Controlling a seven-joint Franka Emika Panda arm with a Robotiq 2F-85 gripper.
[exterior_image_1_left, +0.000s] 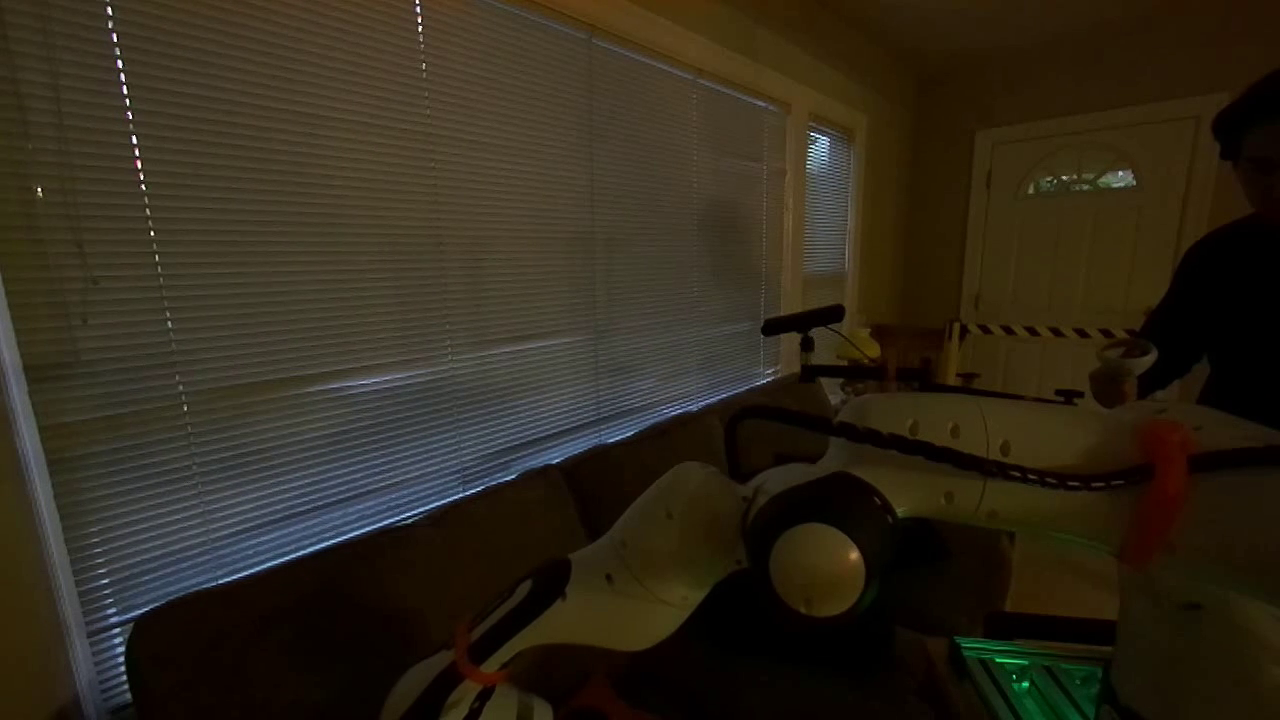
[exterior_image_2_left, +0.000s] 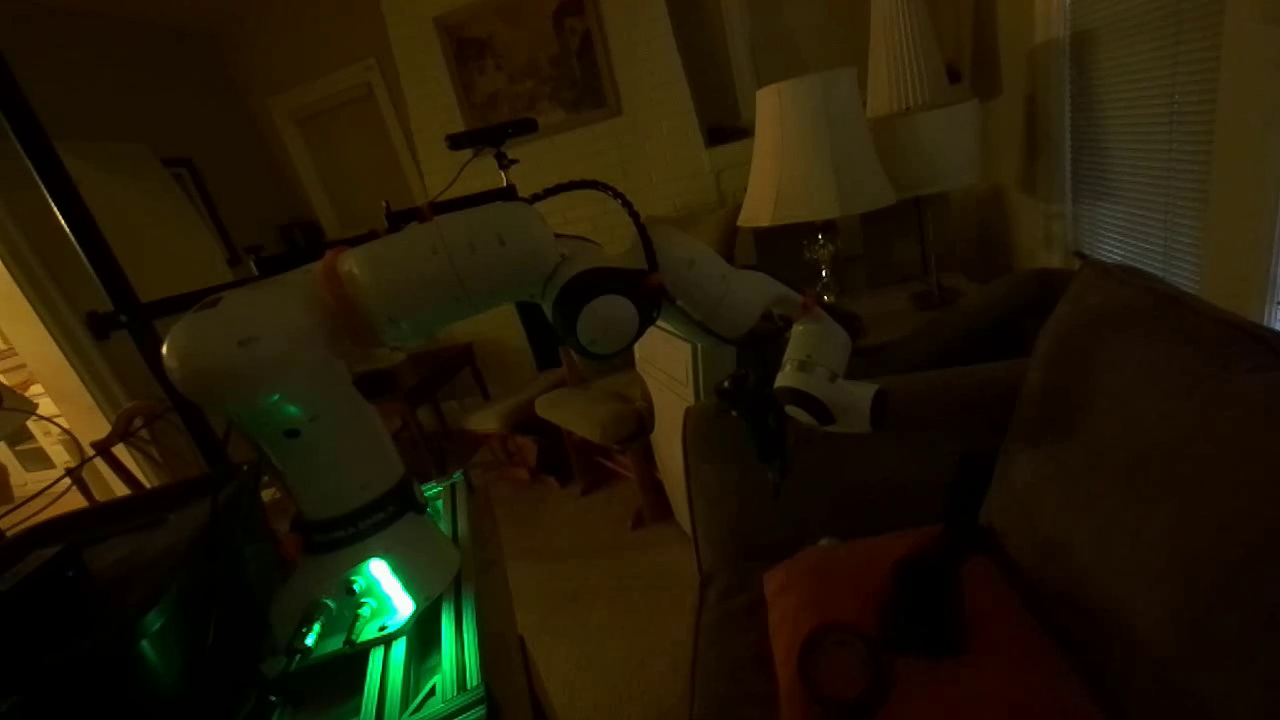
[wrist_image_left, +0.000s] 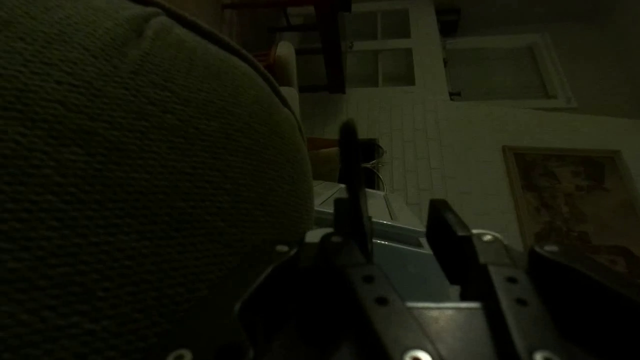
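Note:
My gripper (wrist_image_left: 395, 215) is open in the wrist view, its two dark fingers apart with nothing between them. The left finger carries a long, thin dark piece that reaches further than the right finger; I cannot tell what it is. The fabric sofa arm (wrist_image_left: 150, 175) fills the left of the wrist view, close beside the gripper. In an exterior view the gripper (exterior_image_2_left: 760, 430) is a dark shape at the sofa arm (exterior_image_2_left: 920, 450); whether it touches is unclear. A pale cabinet (wrist_image_left: 415, 265) shows beyond the fingers. In an exterior view (exterior_image_1_left: 480, 690) the arm's wrist end shows at the bottom edge.
An orange cloth or cushion (exterior_image_2_left: 850, 590) lies on the sofa seat, with dark shapes on it. Table lamps (exterior_image_2_left: 815, 150), a stool (exterior_image_2_left: 600, 410) and the cabinet (exterior_image_2_left: 665, 365) stand behind the arm. A person (exterior_image_1_left: 1230, 290) stands at the right. The room is very dark.

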